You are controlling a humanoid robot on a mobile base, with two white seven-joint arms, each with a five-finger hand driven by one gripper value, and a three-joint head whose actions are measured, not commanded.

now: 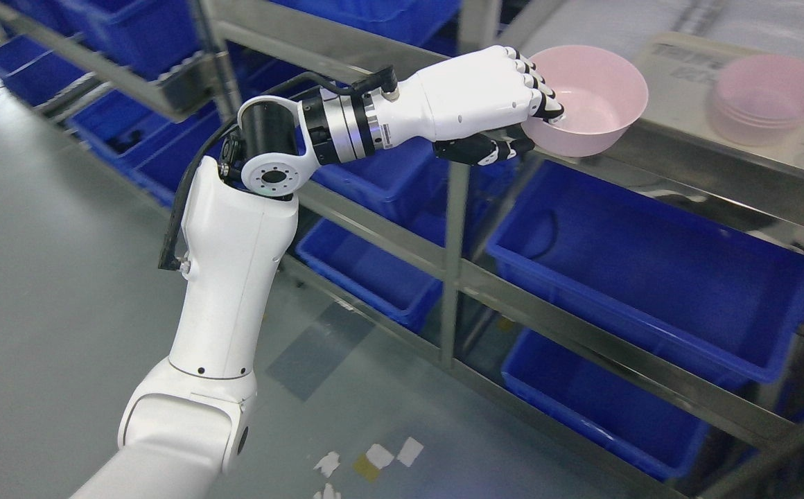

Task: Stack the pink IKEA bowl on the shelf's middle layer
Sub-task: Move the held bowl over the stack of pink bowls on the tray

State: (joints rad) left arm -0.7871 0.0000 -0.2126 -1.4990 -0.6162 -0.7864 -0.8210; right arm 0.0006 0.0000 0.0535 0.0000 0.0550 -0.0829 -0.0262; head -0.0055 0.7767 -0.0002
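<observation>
The left hand (513, 114) grips a pink bowl (586, 100) by its near rim, fingers hooked inside and thumb underneath, carrying it upright just over the front edge of the steel shelf (735, 187). This looks like the carry-in step: the stack of pink bowls (766, 100) sits on that shelf, beyond the held bowl and off to its right, the two clearly apart. Next the bowl needs to travel over, centre above the stack and go down level before the fingers let go.
</observation>
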